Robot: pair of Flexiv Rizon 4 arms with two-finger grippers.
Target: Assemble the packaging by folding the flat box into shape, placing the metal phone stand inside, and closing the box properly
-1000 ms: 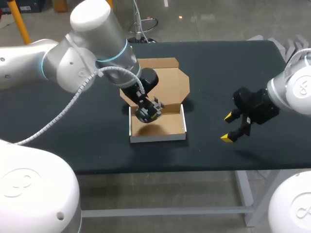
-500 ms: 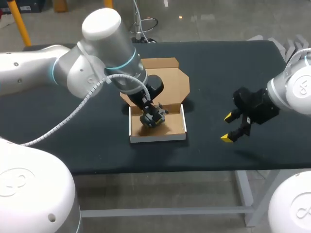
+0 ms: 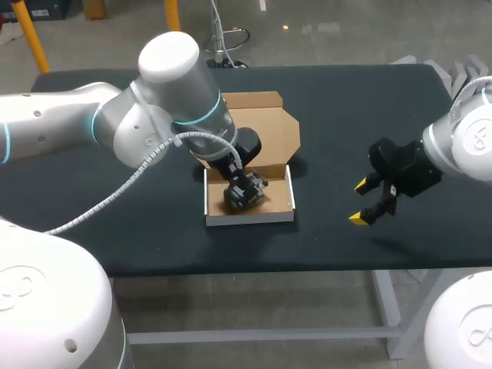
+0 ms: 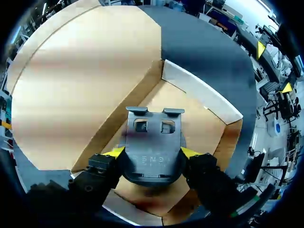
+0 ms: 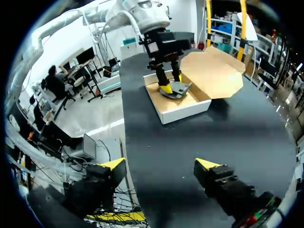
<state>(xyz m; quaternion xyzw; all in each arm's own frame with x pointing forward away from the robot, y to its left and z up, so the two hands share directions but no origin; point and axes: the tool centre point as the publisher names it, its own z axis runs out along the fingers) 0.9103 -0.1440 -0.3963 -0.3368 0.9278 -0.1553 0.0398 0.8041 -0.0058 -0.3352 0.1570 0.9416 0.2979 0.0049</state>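
The grey metal phone stand is low inside the box, over its brown floor, and I cannot tell whether it touches. The left gripper clamps the stand from two sides, its yellow tips against the stand's edges. Well to the right of the box, the right gripper hangs over the black table with its jaws spread wide.

Light falls from above, even and fairly bright. The dark table hardly shines at all. The white left arm glows brightest on its top. A faint, soft shadow lies on the table under the right gripper. From the left wrist, pale bands of light cross the lid. The stand casts a dark patch on the floor of the box.
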